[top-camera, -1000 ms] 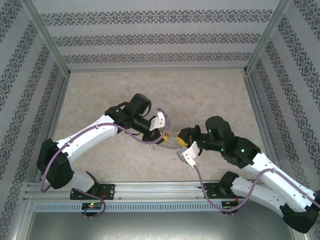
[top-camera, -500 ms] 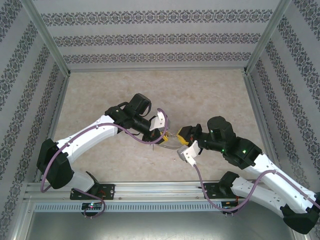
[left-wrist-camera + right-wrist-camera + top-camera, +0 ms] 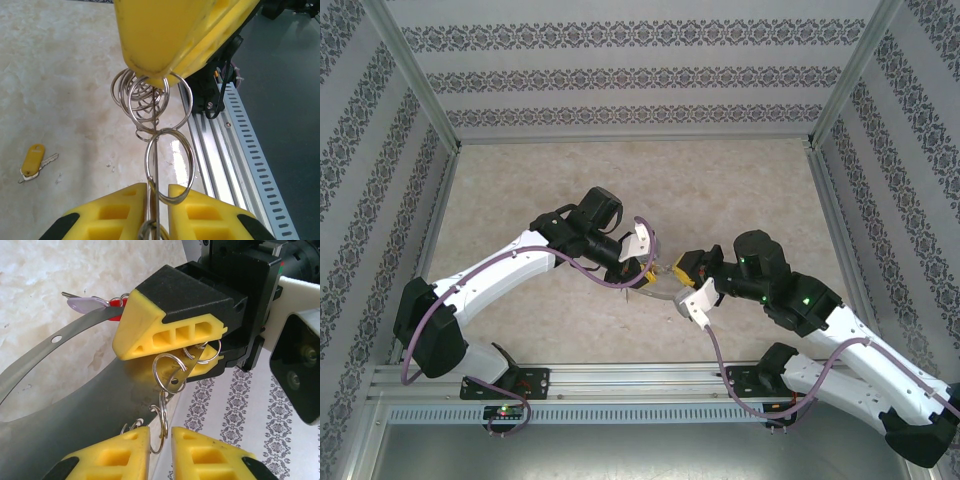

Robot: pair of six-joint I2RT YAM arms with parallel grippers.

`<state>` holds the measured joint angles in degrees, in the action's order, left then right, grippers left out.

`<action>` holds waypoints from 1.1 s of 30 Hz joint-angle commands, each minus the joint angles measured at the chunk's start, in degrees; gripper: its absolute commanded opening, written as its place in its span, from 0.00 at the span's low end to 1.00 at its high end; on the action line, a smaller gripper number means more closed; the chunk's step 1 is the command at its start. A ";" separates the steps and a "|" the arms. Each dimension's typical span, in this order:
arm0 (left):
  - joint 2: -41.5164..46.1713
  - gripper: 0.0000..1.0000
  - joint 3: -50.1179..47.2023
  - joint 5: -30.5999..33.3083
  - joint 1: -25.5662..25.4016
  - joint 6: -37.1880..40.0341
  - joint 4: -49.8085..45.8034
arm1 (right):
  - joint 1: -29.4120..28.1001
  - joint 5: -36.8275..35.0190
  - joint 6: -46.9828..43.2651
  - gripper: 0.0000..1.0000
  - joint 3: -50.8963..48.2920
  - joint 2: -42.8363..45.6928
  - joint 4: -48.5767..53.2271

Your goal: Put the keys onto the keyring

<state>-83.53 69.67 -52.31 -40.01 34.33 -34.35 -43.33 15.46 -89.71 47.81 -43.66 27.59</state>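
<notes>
Mid-counter (image 3: 620, 180), left pincer (image 3: 646, 270) and right pincer (image 3: 680, 268) meet, keyring (image 3: 80, 326) between them; a key (image 3: 33, 160) lies on the counter, well apart.

Beige mottled tabletop (image 3: 720, 190), patterned walls (image 3: 620, 80), slotted metal rail (image 3: 620, 412).

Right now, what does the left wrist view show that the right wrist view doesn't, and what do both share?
Left wrist, not right: a yellow-headed key lying loose on the table, and the slotted rail. Right wrist, not left: a red key and a pale key by the flat band of the keyring, and patterned wall. Both: small silver rings strung between the left gripper and right gripper.
</notes>
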 commanded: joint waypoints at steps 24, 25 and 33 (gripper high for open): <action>3.81 0.00 -0.93 -3.94 0.02 2.32 3.04 | 2.33 4.86 4.67 0.17 0.43 -0.90 2.06; 3.82 0.00 -0.89 -4.02 0.02 2.32 3.06 | 2.33 4.93 4.73 0.17 0.50 -0.99 2.28; 3.52 0.00 -1.20 -4.11 0.03 2.20 2.62 | 2.29 5.17 5.42 0.23 -0.24 1.15 3.71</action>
<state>-81.45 68.14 -52.62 -40.01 34.76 -34.22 -41.34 18.94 -85.41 47.83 -43.44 28.32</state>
